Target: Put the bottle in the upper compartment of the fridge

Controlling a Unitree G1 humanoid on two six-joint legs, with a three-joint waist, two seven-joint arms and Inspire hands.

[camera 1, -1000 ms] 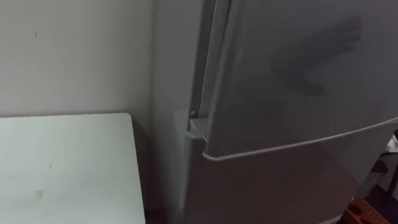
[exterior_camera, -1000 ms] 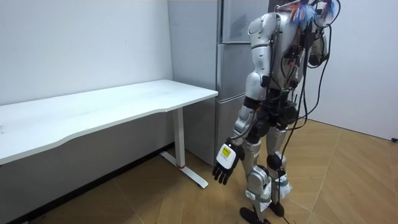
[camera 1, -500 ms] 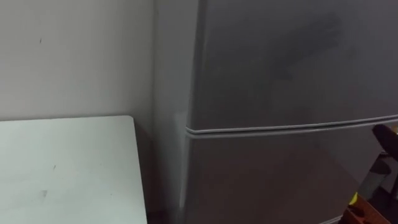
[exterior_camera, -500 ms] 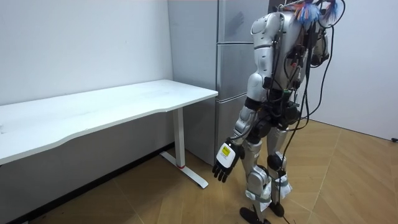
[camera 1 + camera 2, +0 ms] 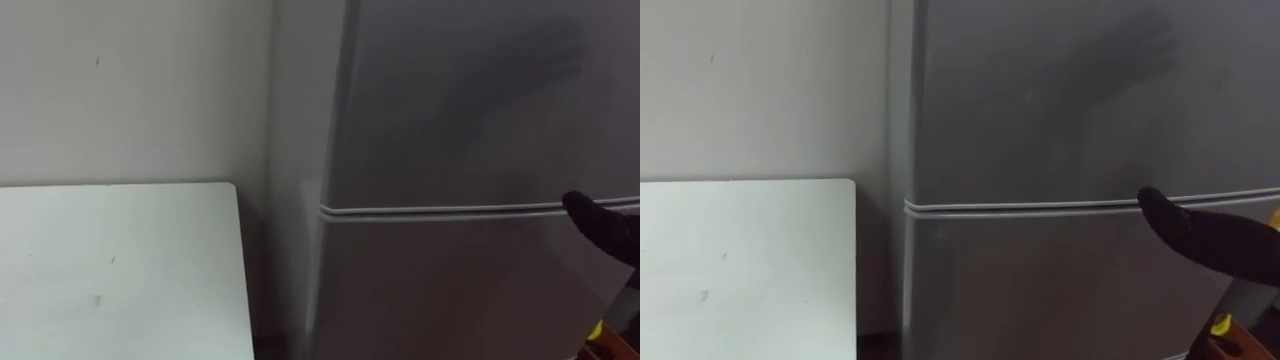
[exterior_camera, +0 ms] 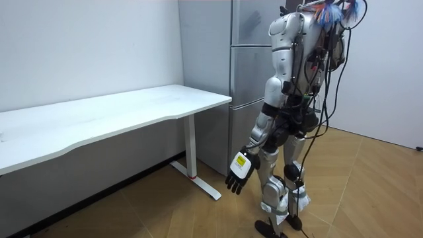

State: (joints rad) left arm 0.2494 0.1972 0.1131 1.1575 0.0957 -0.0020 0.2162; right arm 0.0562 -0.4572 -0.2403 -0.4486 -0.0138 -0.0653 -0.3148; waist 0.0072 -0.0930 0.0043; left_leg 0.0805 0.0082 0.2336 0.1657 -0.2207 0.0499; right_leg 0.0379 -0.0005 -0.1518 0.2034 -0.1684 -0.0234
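White table (image 5: 120, 270) left | fridge (image 5: 450, 120) shut | right hand (image 5: 1205, 240) near its front

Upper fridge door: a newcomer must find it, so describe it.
The grey fridge stands beside the white table. Its upper door is the shut panel above the pale seam; the lower door lies beneath it.

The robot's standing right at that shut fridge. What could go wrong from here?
The right hand is raised close to the fridge door; a careless move could knock or scrape it. The table stands right beside the fridge on the robot's left, and the left hand hangs low by that side; turning that way might clip the table's edge or leg.
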